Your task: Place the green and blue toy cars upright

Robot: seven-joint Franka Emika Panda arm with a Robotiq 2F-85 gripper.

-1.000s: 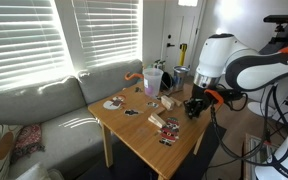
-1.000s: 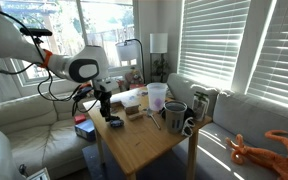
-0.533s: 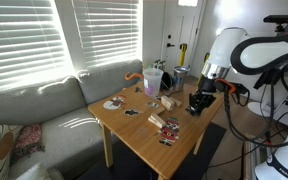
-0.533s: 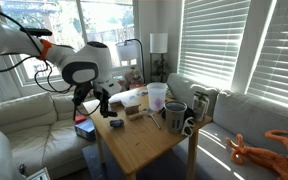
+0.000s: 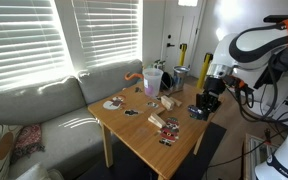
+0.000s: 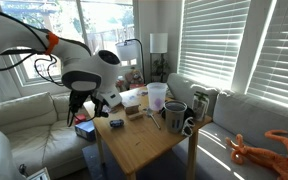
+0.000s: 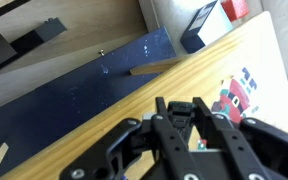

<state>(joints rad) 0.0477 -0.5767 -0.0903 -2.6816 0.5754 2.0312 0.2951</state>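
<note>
In the wrist view my gripper (image 7: 179, 108) is shut on a small dark green toy car (image 7: 179, 103), held above the wooden table (image 7: 94, 140) near its edge. In both exterior views the gripper (image 5: 206, 104) (image 6: 94, 106) hangs a little above that end of the table. The bright blue toy car (image 6: 114, 123) lies on the table just below and beside the gripper, and it also shows as a small blue speck in an exterior view (image 5: 197, 113). I cannot tell which way up either car is.
Cups and mugs (image 5: 152, 82) (image 6: 174, 115) stand at the table's window end. Tan blocks (image 5: 156, 121) and flat black cards (image 5: 167, 138) lie mid-table. A picture card (image 7: 239, 95) lies near the gripper. A sofa (image 5: 34, 110) flanks the table.
The gripper was low on the table a second ago. It has risen and drawn back toward the table edge, and the arm has swung upward.
</note>
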